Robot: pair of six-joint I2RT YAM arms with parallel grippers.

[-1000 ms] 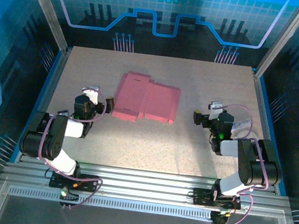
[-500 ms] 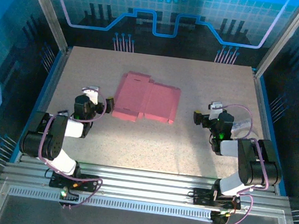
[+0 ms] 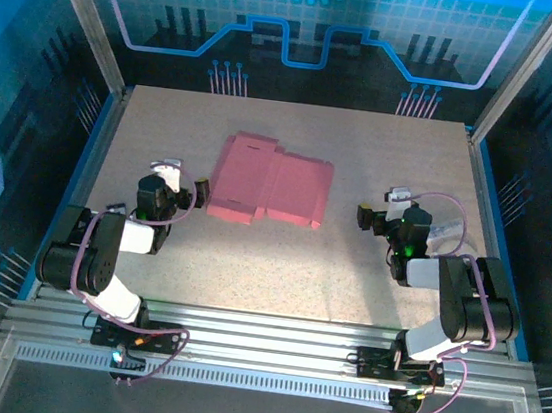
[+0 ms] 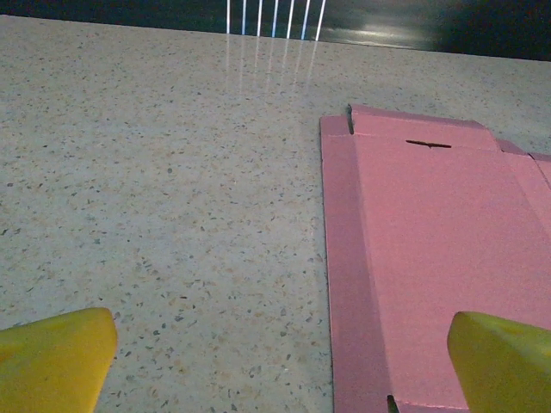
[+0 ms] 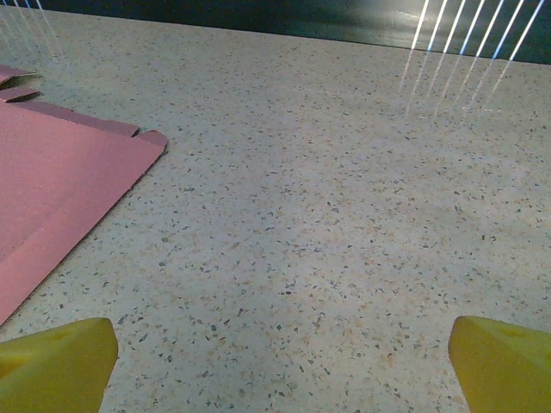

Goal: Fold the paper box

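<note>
We see the paper box (image 3: 271,183) lying flat, pink face up, mid-table toward the far side. Its left edge is just beside the left gripper (image 3: 197,196), whose jaws gape wide, holding nothing. The right gripper (image 3: 364,217), equally wide, sits apart from the box's right edge, with bare table (image 3: 279,267) nearer us.

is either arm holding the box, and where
Nothing is held. The left tool and right tool are open; the box lies flat on the table.
</note>
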